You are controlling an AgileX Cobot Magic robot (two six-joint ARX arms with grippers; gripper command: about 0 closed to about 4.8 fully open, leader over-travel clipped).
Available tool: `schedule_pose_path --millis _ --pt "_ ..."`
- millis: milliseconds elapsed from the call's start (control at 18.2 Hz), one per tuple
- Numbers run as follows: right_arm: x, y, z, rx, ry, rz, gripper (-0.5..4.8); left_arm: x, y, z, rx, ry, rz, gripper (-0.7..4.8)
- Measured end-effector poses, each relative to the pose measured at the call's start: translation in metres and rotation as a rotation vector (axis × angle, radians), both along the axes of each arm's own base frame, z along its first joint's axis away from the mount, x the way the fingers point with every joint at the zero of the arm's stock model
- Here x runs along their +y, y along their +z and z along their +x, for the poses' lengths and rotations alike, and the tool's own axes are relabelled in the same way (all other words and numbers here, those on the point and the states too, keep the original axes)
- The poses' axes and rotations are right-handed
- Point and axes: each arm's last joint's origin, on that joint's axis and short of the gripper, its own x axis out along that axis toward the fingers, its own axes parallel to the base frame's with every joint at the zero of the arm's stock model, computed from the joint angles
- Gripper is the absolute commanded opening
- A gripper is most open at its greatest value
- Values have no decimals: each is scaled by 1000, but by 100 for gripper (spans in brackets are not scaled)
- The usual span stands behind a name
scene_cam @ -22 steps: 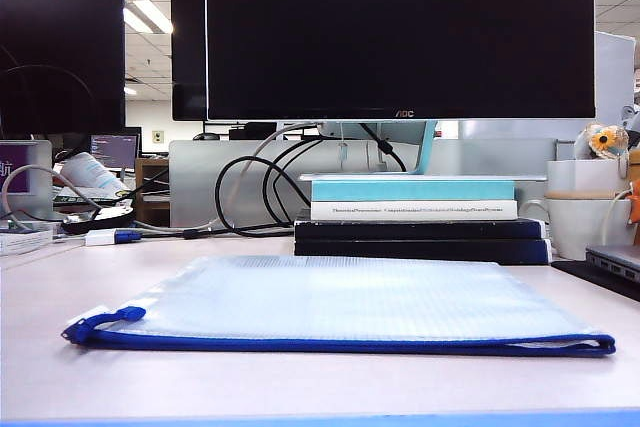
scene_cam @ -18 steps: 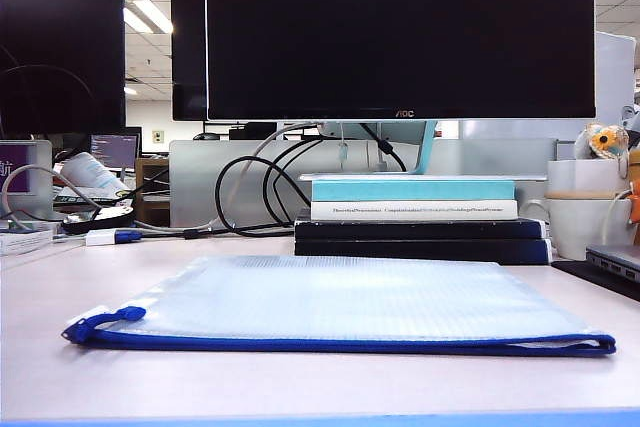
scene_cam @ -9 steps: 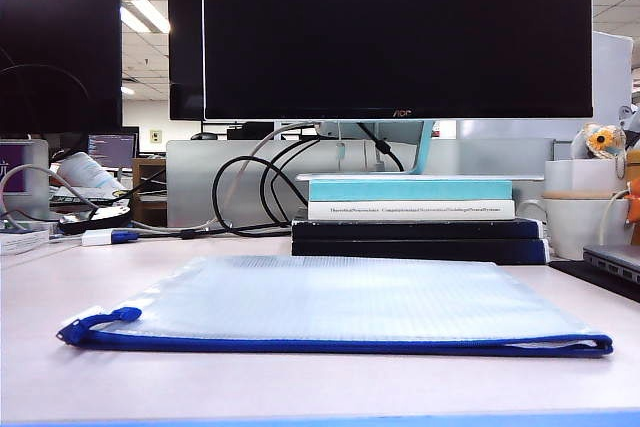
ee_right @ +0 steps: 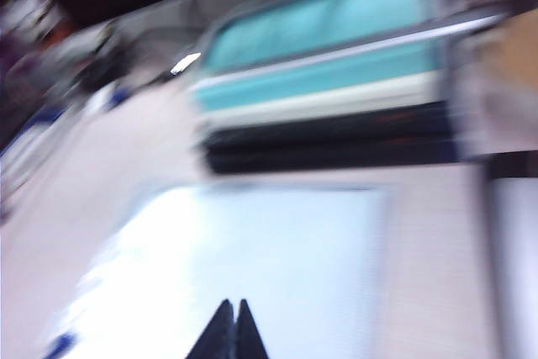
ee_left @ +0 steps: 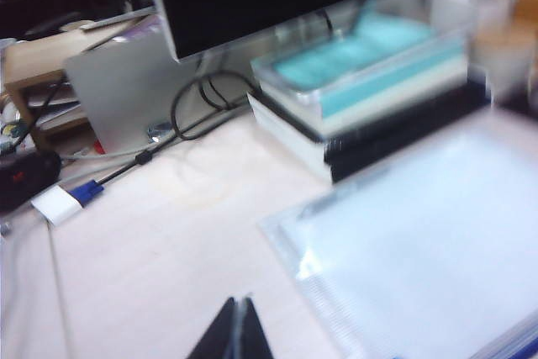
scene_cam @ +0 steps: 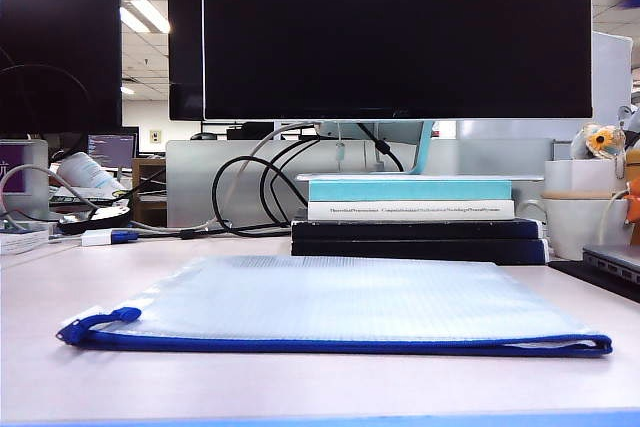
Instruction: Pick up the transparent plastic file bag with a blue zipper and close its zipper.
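Monitor [scene_cam: 397, 32]: a large dark screen at the back of the table, filling much of the upper part of the exterior view.
Table [scene_cam: 40, 317]: pale, light-toned top; it carries everything below.
File bag [scene_cam: 340, 302]: lies flat on the table in front of the stacked books, translucent whitish-blue with a fine mesh; also seen in the left wrist view [ee_left: 437, 233] and, blurred, in the right wrist view [ee_right: 252, 266].
Stacked books [scene_cam: 415, 217]: a teal and white book on dark ones, just behind the bag, below the monitor.
Zipper [scene_cam: 340, 345]: a blue strip along the bag's near long edge, with a blue pull loop at its left end.
Cables [scene_cam: 250, 187]: black loops left of the books.
Left gripper [ee_left: 236, 331]: fingertips pressed together, holding nothing, above bare table beside the bag's corner.
Right gripper [ee_right: 231, 329]: fingertips pressed together, holding nothing, above the bag; the view is motion-blurred.
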Motion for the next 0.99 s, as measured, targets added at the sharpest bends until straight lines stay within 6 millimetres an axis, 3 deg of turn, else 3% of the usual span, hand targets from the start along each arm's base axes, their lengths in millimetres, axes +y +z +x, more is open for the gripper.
schedule_pose_path --millis 220,439,494,549,659,769,989 --pt "33 4 57 198 327 66 -9 1 8 20 95 -50 100 -5" --pt "81 -3 77 314 500 33 2 3 3 33 247 -14 139 -5" --pt "107 -9 84 349 554 0 107 5 6 35 261 54 154 -5" --pt "138 -21 92 408 615 -41 153 7 12 36 245 126 180 -5" --pt "194 -45 114 516 645 -142 154 8 12 36 245 161 199 -5" --pt "213 -49 120 546 641 -183 184 8 11 36 247 184 209 -5" --pt "248 -45 127 563 628 -264 189 9 11 36 248 198 214 -5"
